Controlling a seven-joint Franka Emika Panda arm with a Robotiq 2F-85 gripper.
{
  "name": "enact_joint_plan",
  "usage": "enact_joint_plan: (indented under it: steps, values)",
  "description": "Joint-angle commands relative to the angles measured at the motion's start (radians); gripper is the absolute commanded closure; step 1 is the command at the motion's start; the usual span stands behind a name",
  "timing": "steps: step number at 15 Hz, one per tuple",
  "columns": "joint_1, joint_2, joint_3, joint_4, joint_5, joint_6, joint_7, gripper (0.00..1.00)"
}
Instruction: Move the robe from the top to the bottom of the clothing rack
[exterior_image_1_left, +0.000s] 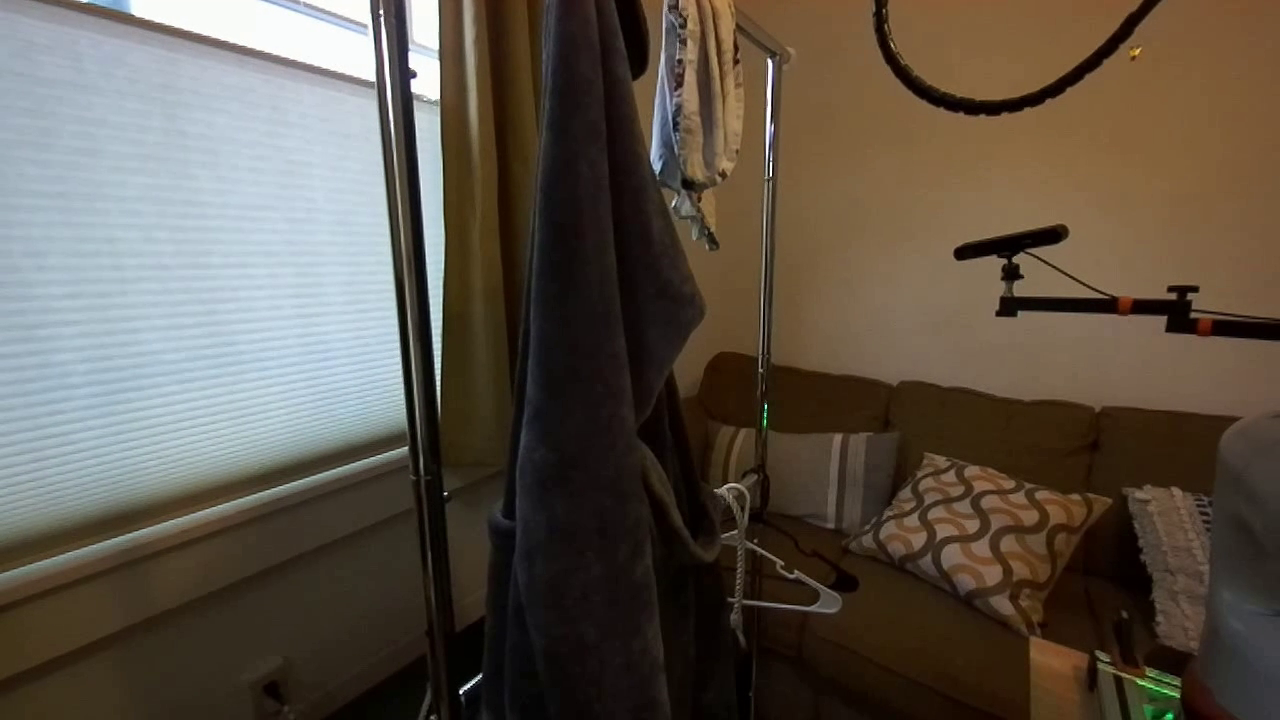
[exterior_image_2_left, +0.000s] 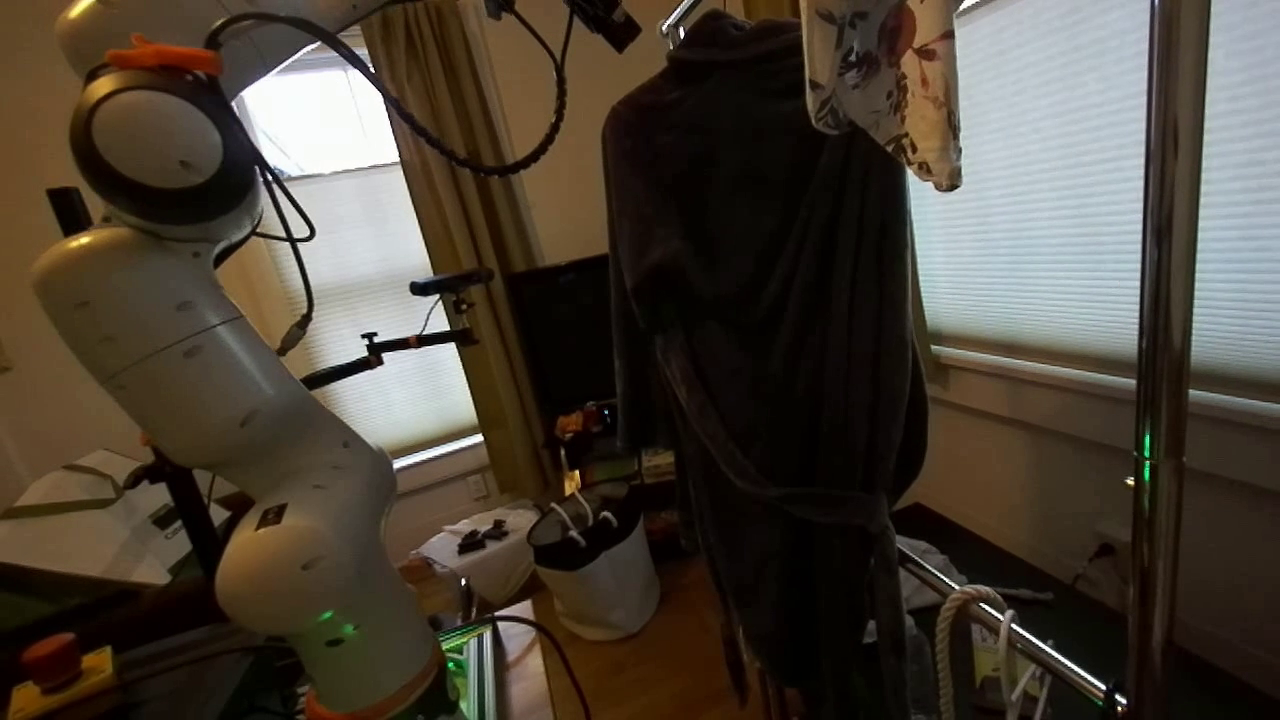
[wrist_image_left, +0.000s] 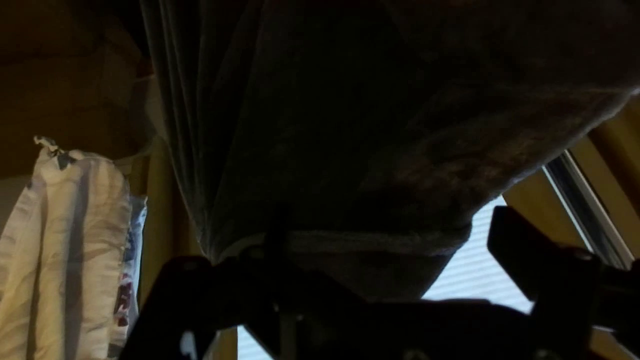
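Note:
The long dark grey robe (exterior_image_1_left: 590, 380) hangs in heavy folds from the upper part of the clothing rack (exterior_image_1_left: 768, 220). Its collar sits near the top edge of an exterior view, where the robe (exterior_image_2_left: 760, 280) is seen with its belt hanging. A shiny upright of the clothing rack (exterior_image_2_left: 1165, 350) stands to its side. In the dim wrist view the robe (wrist_image_left: 350, 125) fills most of the picture in front of my gripper (wrist_image_left: 390, 220). The jaws stand wide apart, with robe fabric showing beyond the gap; any contact is too dark to tell.
Light patterned garments (exterior_image_2_left: 885, 80) hang beside the robe. A low rail (exterior_image_2_left: 1000, 620) of the rack carries rope loops, and a white hanger (exterior_image_1_left: 790, 590) hangs low. The couch (exterior_image_1_left: 900, 620), a white basket (exterior_image_2_left: 600, 580) and a black camera arm (exterior_image_1_left: 1100, 303) are nearby.

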Motion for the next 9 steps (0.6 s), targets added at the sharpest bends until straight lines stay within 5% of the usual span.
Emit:
enact_joint_plan:
  steps: [1,9]
  values:
    - [0.016,0.111,0.091,0.112,-0.086,0.001,0.201,0.00]
    - [0.148,0.337,0.115,0.275,-0.247,-0.110,0.393,0.00]
